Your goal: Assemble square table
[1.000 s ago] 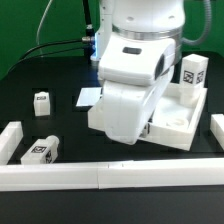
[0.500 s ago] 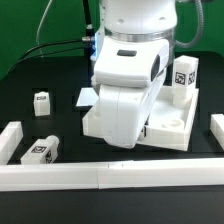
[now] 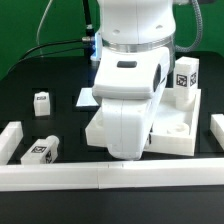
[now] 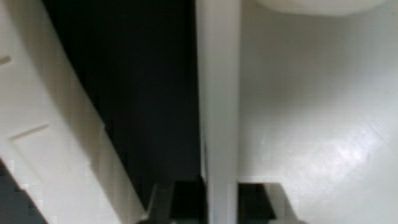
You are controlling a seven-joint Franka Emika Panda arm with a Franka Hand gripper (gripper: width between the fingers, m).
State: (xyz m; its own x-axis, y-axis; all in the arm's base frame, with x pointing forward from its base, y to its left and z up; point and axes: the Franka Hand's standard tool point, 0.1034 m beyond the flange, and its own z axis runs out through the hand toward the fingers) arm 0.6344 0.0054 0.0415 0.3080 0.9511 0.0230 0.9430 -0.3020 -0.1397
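Okay, my gripper (image 4: pixel 217 205) straddles the square tabletop's (image 3: pixel 186 124) raised rim, centre right of the exterior frame, pinching it, and a skewed bite could drag it and topple its upright leg (image 3: pixel 185 78).

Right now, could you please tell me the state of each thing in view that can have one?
slab: lying flat, partly hidden.
leg on the slab: upright at its far corner on the exterior view's right.
loose leg: lying on its side, apart from the slab.
second loose leg: lying on its side.
end effector: fingers either side of the slab's rim; clamped on it.
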